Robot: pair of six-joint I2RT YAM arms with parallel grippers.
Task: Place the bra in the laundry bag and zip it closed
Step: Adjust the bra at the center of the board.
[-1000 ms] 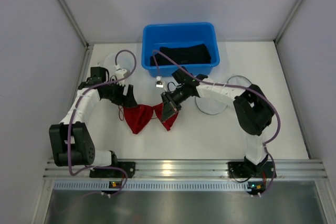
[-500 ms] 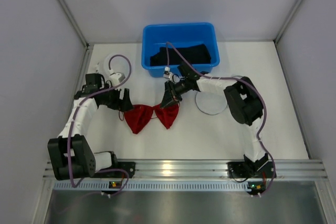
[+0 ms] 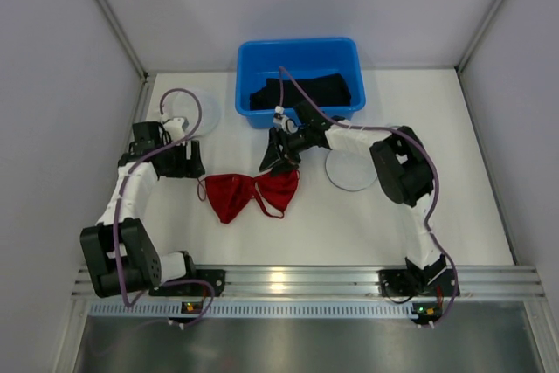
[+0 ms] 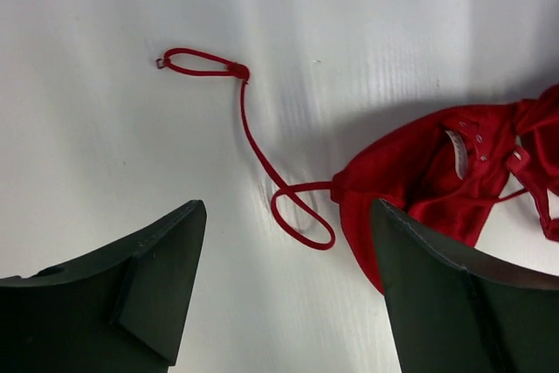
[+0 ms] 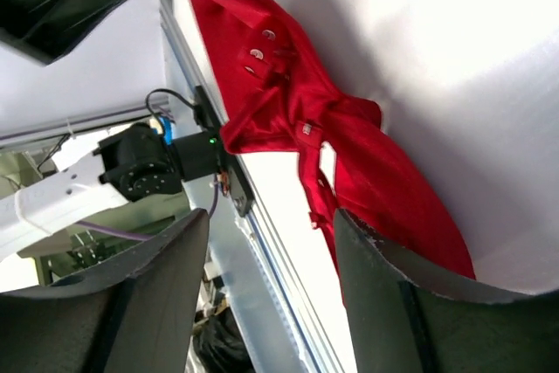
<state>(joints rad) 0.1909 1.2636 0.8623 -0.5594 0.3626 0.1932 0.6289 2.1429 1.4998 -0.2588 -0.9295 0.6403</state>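
The red bra [image 3: 249, 194] lies spread flat on the white table, between the two arms. In the left wrist view its cup [image 4: 419, 172] is at the right and a thin strap [image 4: 244, 120] loops away to the left. My left gripper [image 3: 194, 163] is open just left of the bra, its jaws [image 4: 286, 209] over the strap's small loop. My right gripper [image 3: 275, 159] stands open above the bra's right cup [image 5: 288, 102], nothing between its fingers [image 5: 271, 220]. A flat round white piece [image 3: 349, 169], possibly the laundry bag, lies right of the bra.
A blue bin [image 3: 297, 51] with black cloth [image 3: 306, 91] inside stands at the back centre. Another round white piece [image 3: 196, 118] lies at the back left, partly under the left arm's cable. Grey walls close in the table on three sides.
My right gripper has opened and let go of the bra's right cup, which now lies flat. It drew back toward the bin. My left gripper pulled away to the left.
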